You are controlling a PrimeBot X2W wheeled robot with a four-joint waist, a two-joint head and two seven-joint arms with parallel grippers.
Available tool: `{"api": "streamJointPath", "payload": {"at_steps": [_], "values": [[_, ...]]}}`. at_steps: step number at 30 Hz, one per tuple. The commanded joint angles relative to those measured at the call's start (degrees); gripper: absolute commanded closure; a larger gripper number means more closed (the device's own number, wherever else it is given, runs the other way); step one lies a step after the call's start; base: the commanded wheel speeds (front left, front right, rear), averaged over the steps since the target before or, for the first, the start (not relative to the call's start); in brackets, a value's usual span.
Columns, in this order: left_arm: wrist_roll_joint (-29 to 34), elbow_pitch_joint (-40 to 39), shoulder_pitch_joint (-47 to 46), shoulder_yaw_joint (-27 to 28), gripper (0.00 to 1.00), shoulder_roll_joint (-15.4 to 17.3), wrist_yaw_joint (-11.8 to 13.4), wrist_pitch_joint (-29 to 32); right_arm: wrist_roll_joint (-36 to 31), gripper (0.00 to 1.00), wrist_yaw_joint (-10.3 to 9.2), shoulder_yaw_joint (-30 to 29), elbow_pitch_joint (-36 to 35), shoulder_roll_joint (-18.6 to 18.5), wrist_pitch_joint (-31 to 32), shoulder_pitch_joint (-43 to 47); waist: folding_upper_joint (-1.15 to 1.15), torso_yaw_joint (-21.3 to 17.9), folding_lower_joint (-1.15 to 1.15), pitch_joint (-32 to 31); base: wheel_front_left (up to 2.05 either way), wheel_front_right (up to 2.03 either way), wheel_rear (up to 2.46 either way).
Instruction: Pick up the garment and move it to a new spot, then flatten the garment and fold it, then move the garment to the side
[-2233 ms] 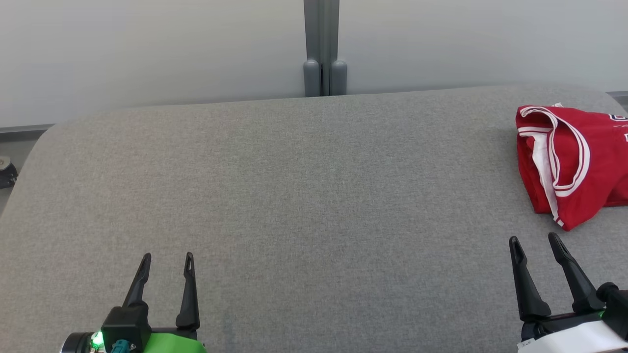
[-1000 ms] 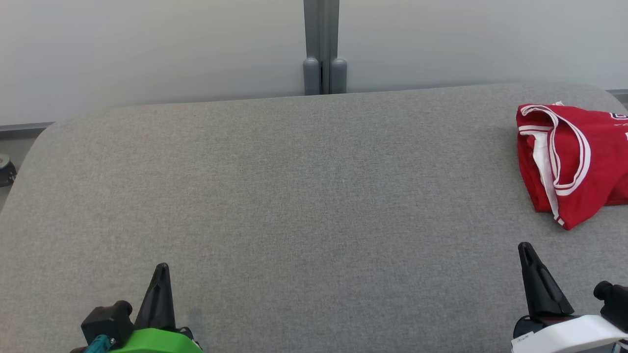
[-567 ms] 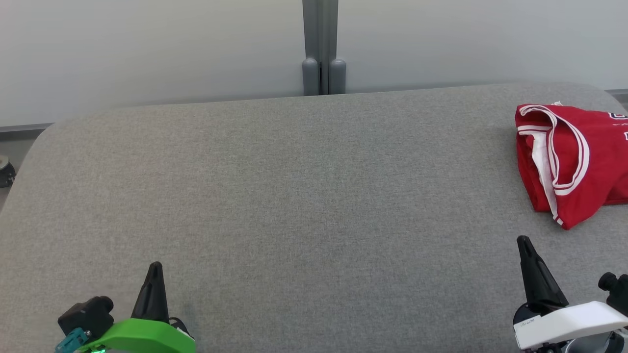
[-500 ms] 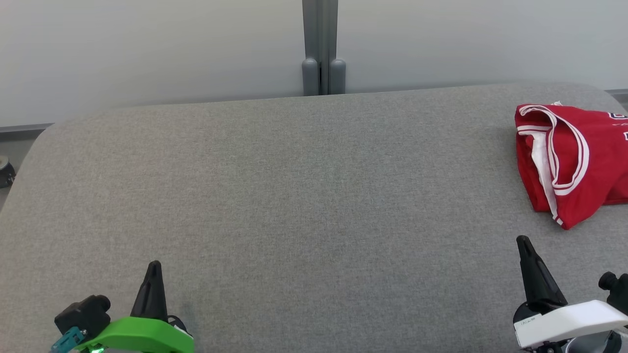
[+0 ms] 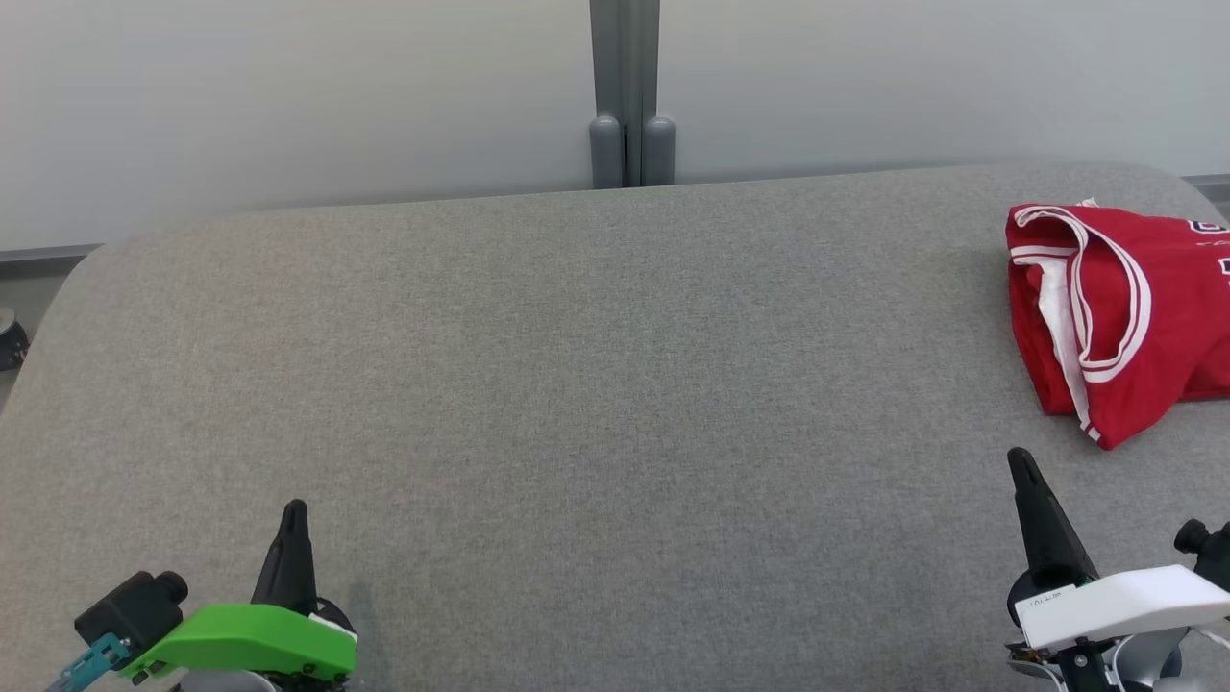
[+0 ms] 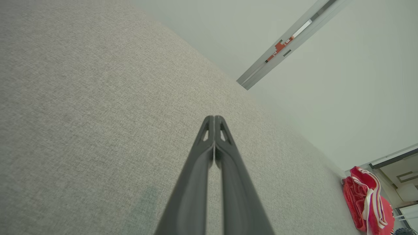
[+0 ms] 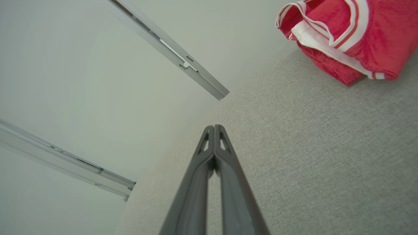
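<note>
Head view: a red fabric jersey with white striped trim [image 5: 1124, 317] lies in a loose, roughly folded bundle at the far right of a grey fabric-covered worktop [image 5: 577, 384], partly cut off by the frame edge. The left end effector [image 5: 293, 514], on its green mount, sits low at the near left with its fingers pressed together and holding nothing. The right end effector [image 5: 1017, 463], on its white mount, sits at the near right, also pressed together and empty, apart from the jersey's nearest corner. A grey upright post [image 5: 629, 96] stands against the pale wall behind.

Left wrist view: the two dark fingers meet at the tips over bare worktop; the jersey [image 6: 365, 199] shows well apart, at the lower right.

Right wrist view: the fingertips touch, pointing along the worktop toward the wall, with the jersey [image 7: 343, 39] ahead and off to the upper right.

If the pick-up is the step in hand, the right arm looks better placed. Its fingers would need to spread first, then close on the thick banded edge nearest it. Lifting the cloth clear before carrying it to the open middle should prevent dragging.
</note>
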Motion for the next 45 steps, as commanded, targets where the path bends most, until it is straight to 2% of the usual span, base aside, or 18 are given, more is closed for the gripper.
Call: {"api": "streamJointPath", "payload": {"at_steps": [1, 20, 45], "values": [[-1.93, -0.34, -1.84, 0.89, 1.00, 0.10, -0.62, 0.32, 2.07, 1.00, 0.04, -0.05, 0.04, -0.36, 0.31, -1.48, 0.00, -0.02, 0.00, -0.01, 0.00, 0.00, 0.00], [-13.88, 0.71, -3.35, 4.11, 1.00, -1.36, -3.46, 3.16, 14.60, 1.00, 0.03, 0.06, 3.91, -0.32, 1.62, -4.66, 0.00, -0.23, 0.00, -0.15, 0.00, 0.00, 0.00], [-26.65, 1.88, -5.00, 7.69, 1.00, -2.96, -6.54, 6.39, 28.05, 1.00, 0.03, 0.10, 8.12, -0.19, 3.11, -8.16, 0.00, -0.51, 0.00, -0.33, 0.00, 0.00, 0.00]]}}
